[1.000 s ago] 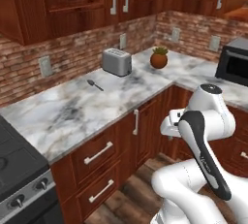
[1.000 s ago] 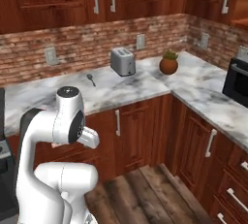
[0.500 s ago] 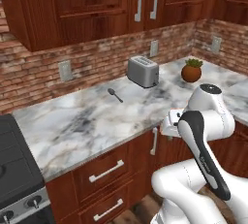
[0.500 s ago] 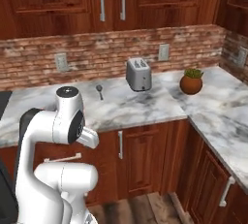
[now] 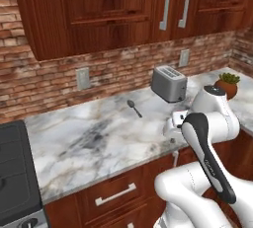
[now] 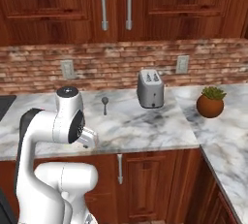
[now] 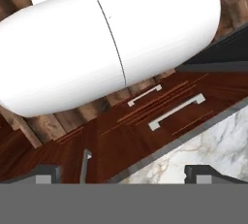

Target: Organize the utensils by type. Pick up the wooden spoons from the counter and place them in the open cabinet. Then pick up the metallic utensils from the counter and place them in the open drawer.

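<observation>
One metal spoon [image 5: 134,107] lies on the counter [image 5: 89,143], bowl toward the brick back wall, handle angled toward the front edge, in the middle stretch of the slab and nearer the back edge than the front. Left to right along the counter: black stove [image 5: 17,182] at the left end, bare marble, the spoon, then a silver toaster [image 5: 169,84] just right of it near the back edge, apart from the spoon. Further right, a potted plant [image 5: 227,85] in a brown pot sits past the corner where the slab turns. Two wall outlets [image 6: 67,69] sit on the brick, one left of the spoon, one right of the toaster. Closed red-brown upper cabinets [image 6: 116,5] with silver bar handles hang above. Below the front edge are drawer fronts [image 5: 114,195] with silver pulls, all shut as far as seen. Robot arm is folded low in front of the counter, hand pointing down. Gripper [image 7: 123,172] jaws stand wide apart, nothing between them, fingertips [image 7: 48,172] over the counter's front edge and lower cabinet fronts.
</observation>
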Controlling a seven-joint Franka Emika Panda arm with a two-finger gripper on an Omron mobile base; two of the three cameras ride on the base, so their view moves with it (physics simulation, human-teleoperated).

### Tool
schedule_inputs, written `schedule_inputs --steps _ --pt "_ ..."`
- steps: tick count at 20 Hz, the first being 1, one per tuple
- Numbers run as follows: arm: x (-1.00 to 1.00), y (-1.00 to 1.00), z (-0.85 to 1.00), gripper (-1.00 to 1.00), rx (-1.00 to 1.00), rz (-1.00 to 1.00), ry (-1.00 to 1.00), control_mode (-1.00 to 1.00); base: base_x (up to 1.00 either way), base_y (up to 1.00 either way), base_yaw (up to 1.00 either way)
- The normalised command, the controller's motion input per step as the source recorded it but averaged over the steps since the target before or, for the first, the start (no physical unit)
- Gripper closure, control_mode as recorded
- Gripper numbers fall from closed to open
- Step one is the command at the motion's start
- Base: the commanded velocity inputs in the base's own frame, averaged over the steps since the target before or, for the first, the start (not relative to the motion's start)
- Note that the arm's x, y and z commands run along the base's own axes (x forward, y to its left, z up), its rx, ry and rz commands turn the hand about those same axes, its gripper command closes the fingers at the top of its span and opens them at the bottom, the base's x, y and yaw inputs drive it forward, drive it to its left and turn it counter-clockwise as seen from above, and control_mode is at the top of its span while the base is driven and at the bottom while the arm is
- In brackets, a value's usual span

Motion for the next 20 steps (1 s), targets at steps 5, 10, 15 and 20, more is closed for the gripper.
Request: schedule_inputs --steps 5,10,15,20 --pt "0.0 0.0 0.0 -1.0 0.0 0.0 0.0 1.0 0.43 -0.16 0.25" --pt "0.0 0.0 0.0 -1.0 0.0 0.0 0.0 1.0 0.39 -0.15 0.22" --pt "0.0 0.0 0.0 -1.0 0.0 0.0 0.0 1.0 0.5 -0.29 0.19" --pt "0.25 -0.18 0.0 -1.0 0.02 0.11 -0.15 -1.0 0.08 -0.05 0.03"
